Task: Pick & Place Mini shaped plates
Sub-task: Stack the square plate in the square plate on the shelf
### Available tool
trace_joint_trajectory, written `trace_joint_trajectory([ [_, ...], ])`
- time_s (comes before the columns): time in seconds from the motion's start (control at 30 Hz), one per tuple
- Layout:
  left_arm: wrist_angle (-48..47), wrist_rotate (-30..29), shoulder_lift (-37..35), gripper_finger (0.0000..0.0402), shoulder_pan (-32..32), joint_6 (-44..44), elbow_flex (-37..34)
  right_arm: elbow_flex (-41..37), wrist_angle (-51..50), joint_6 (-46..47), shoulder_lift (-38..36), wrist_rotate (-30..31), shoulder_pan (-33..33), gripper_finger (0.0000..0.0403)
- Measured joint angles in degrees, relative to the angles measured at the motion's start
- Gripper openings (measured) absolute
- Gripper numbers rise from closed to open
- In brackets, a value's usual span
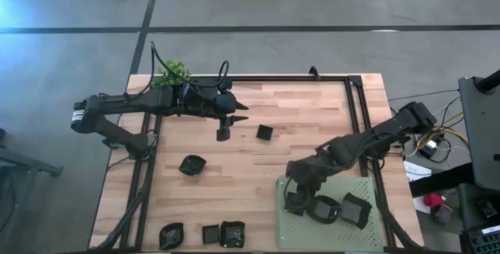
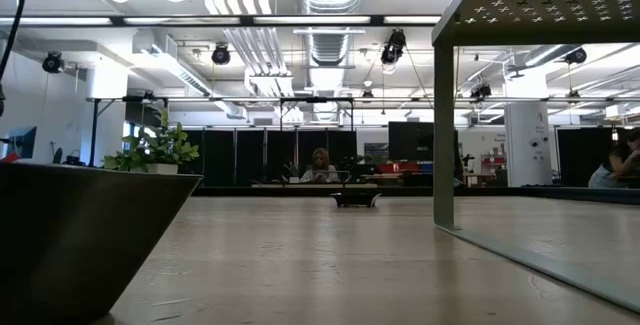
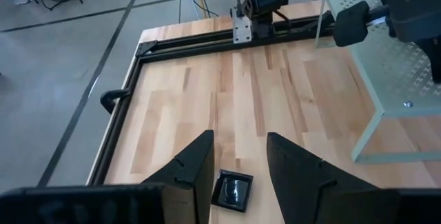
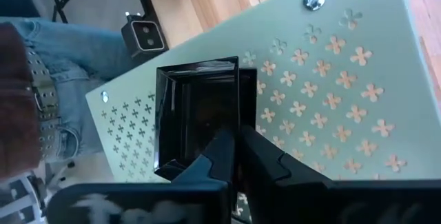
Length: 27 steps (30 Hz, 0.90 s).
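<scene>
Glossy black and square, with a raised rim and a mirror-like floor, the plate I have in my right gripper fills the right wrist view; the fingers are pinched narrow on its near rim, and it sits against the pale green perforated raised stand. From above I see that gripper at the stand's left end, with two more dark dishes on the stand beside it, one rounded and one squarish with a wavy rim. My left gripper hovers over the far half of the wooden counter with its fingers partly open, empty; its wrist view shows a small square black dish lying on the wood just between the fingertips, which in the high view sits just right of that gripper. The overhead picture alone gives me the rest: a rounded dish mid-counter and three more along the near edge, plus the leafy plant at the far left corner. The low view adds little about the plates, only one small dark dish far across the counter, a large dark one close by at the left, the plant, and people seated in the room behind. The right wrist view also catches a person in jeans and a studded belt standing beside the counter.
</scene>
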Motion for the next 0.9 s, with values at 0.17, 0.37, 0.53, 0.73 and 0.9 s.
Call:
trace_joint_trajectory([
  [0.17,-0.6,0.0,0.0,0.0128,0.0,0.0,0.0,0.0,0.0,0.9,-0.4,0.1,0.0,0.0035],
  [0.37,-0.6,0.0,0.0,0.0128,0.0,-0.1,0.0,0.0,-0.4,1.3,-0.4,0.1,0.0,0.007],
  [0.53,-0.8,0.0,0.0,0.0128,0.0,-0.1,0.0,0.0,-0.5,-0.5,-0.9,-2.7,-0.2,0.0095],
  [0.73,-0.8,0.0,0.0,0.0128,0.0,-0.2,0.0,0.0,-0.4,-0.1,-1.8,-3.1,-0.3,0.0097],
  [0.9,-0.8,0.0,0.0,0.0128,0.0,-0.2,0.0,0.0,-0.3,0.0,-1.9,-4.1,-0.3,0.0084],
])
